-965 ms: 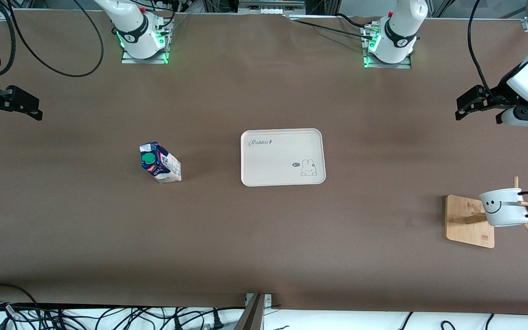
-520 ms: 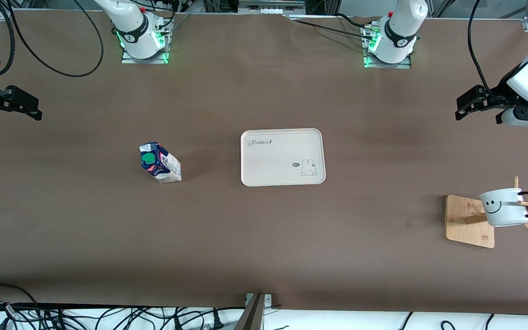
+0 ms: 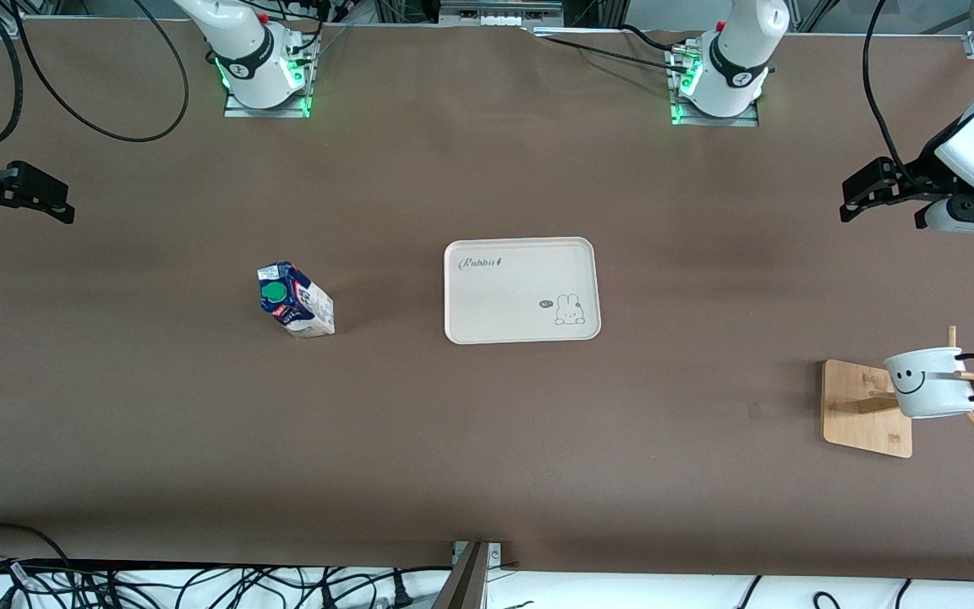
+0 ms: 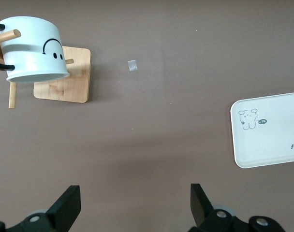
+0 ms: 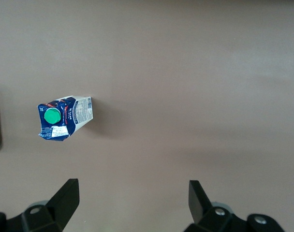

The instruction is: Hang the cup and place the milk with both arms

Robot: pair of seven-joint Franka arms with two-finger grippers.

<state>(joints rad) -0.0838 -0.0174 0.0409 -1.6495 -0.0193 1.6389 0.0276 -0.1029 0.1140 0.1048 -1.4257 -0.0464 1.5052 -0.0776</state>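
Observation:
The white cup [image 3: 931, 382] with a smiley face hangs by its black handle on a peg of the wooden rack [image 3: 863, 410], toward the left arm's end of the table; the left wrist view shows the cup [image 4: 33, 50] too. The blue and white milk [image 3: 295, 300] with its green cap stands on the table toward the right arm's end, also seen in the right wrist view as the milk [image 5: 65, 117]. My left gripper [image 3: 849, 201] hovers open and empty over bare table near its end. My right gripper [image 3: 64, 201] is open and empty over the table's other end.
A cream tray [image 3: 522, 290] with a rabbit drawing lies empty mid-table between the milk and the rack. A small scrap of tape [image 4: 132, 65] lies on the table beside the rack. Both arm bases [image 3: 724, 76] stand along the edge farthest from the front camera.
My right gripper has drifted slightly toward its end of the table. The left gripper, cup, milk and tray have not moved.

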